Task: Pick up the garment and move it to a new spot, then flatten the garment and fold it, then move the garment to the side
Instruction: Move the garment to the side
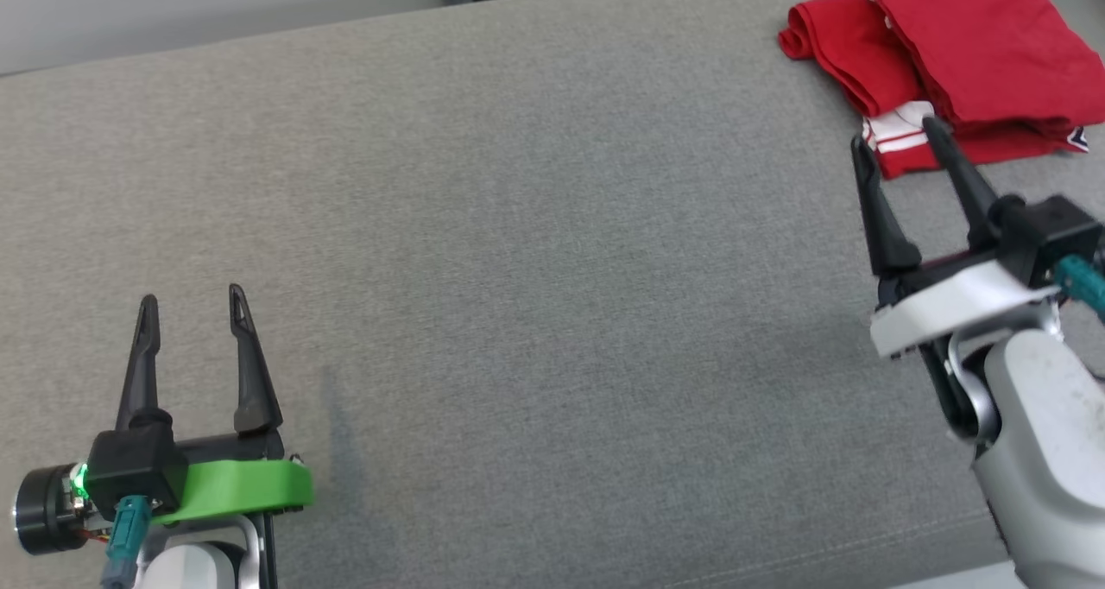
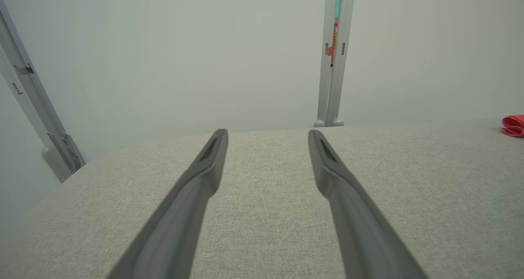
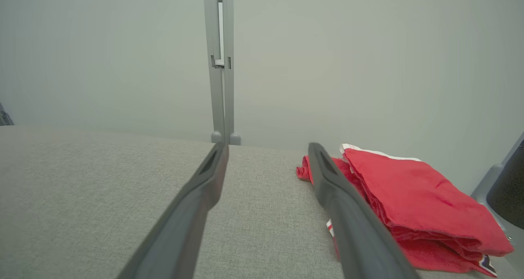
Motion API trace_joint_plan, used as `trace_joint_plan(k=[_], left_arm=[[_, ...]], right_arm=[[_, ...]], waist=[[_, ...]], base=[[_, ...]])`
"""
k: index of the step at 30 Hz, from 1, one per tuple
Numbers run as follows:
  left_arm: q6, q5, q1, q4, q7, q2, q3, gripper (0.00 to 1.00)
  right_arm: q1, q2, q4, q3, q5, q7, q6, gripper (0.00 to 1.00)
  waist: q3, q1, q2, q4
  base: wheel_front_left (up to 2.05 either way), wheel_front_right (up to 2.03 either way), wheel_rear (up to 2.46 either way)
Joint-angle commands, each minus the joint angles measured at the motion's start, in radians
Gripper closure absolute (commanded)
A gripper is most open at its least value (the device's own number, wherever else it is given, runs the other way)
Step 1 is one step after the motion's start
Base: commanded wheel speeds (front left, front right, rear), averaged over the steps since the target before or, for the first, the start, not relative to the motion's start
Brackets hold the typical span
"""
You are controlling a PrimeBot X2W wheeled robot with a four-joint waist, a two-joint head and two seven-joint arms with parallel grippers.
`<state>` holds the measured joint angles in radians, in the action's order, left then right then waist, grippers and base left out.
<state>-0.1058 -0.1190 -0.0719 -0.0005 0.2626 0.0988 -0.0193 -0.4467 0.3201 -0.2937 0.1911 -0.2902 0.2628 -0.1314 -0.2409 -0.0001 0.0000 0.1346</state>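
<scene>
Left hand (image 1: 192,294) and right hand (image 1: 893,131) gape empty (folded red garment (image 1: 993,45) beside the right).

Nothing legible anywhere; the small dark patch (image 1: 1077,139) on the garment (image 1: 984,53) is unreadable.

Folded red garment (image 1: 967,53) (white-trimmed), far right.

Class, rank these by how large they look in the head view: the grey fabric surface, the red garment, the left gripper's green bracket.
1. grey fabric surface: largest.
2. red garment: though the frame edge cuts it off.
3. green bracket on the left gripper: smallest, despite sitting nearer the camera.
</scene>
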Motion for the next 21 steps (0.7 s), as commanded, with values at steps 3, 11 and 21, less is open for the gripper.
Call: trace_joint_plan(k=[3,11,21], left_arm=[[0.019,-0.006,-0.004,0.041,0.002,-0.012,0.01,0.0],[0.051,0.004,-0.007,0.093,0.002,-0.033,0.022,0.0],[0.075,0.013,-0.014,0.118,0.002,-0.041,0.032,0.0]], right_arm=[[0.074,-0.015,0.006,-0.015,0.006,0.002,0.001,0.0],[0.215,-0.063,0.045,-0.083,0.032,0.002,0.001,0.0],[0.343,-0.132,0.102,-0.168,0.094,0.002,0.001,0.0]], waist=[[0.057,0.0001,0.0,-0.057],[0.097,0.0001,0.0,-0.11],[0.129,0.0001,0.0,-0.156]], base=[[0.0,0.0,0.0],[0.0,0.0,0.0],[0.0,0.0,0.0]])
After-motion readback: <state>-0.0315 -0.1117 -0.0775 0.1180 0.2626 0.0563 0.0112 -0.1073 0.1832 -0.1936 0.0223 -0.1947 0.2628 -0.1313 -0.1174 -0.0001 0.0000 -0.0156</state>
